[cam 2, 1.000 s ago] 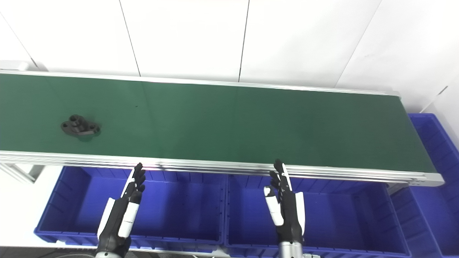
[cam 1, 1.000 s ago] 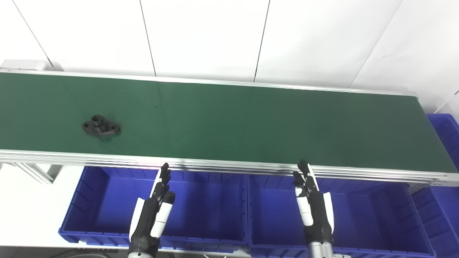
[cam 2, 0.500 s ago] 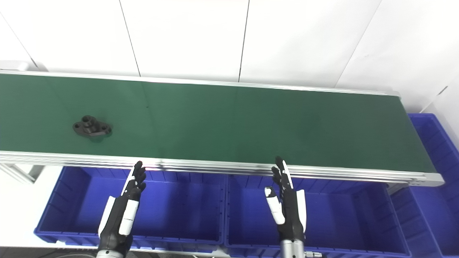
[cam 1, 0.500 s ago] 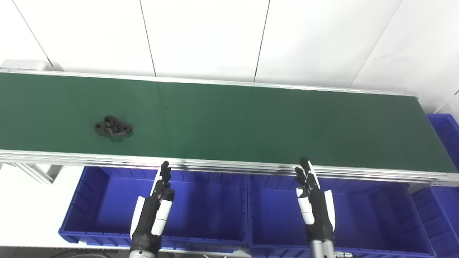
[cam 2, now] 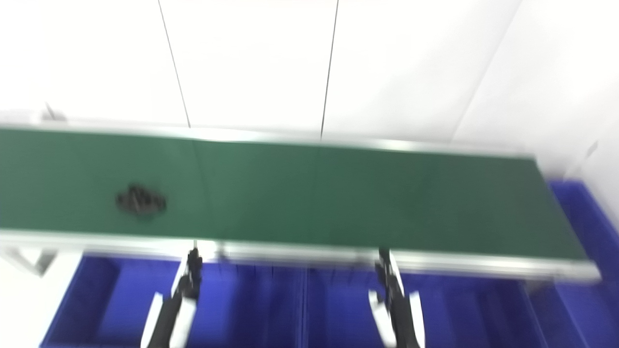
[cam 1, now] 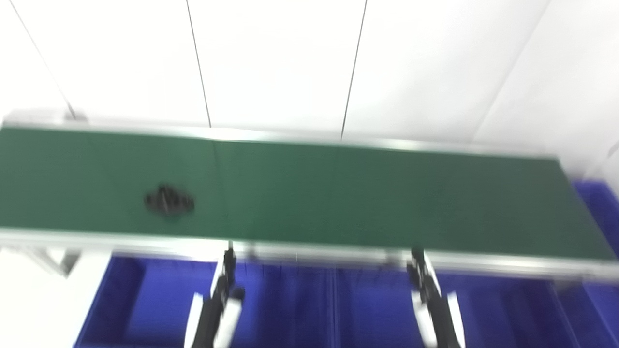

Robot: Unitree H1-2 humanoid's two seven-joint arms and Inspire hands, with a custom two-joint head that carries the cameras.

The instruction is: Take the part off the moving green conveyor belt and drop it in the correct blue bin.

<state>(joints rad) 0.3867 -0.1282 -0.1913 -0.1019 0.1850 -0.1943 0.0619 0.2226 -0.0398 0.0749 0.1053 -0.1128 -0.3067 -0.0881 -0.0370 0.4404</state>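
Note:
Both views are blurred by camera motion. A small black flanged part (cam 1: 169,203) lies on the left part of the green conveyor belt (cam 1: 338,193), near its front edge. My left hand (cam 1: 217,304) is below the belt's front rail, over the left blue bin (cam 1: 159,299), to the right of the part. My right hand (cam 1: 433,304) is over the middle blue bin (cam 1: 508,314). Both hands point up toward the belt with fingers extended and hold nothing. The part also shows in the right eye view (cam 2: 141,201).
A silver rail (cam 1: 314,251) runs along the belt's front edge. Another blue bin (cam 1: 599,203) stands past the belt's right end. A white panelled wall (cam 1: 290,63) rises behind the belt.
The camera has tilted upward, so the whole scene sits lower and is blurred. The part has ridden a little to the right on the belt. Both hands stay open near the rail.

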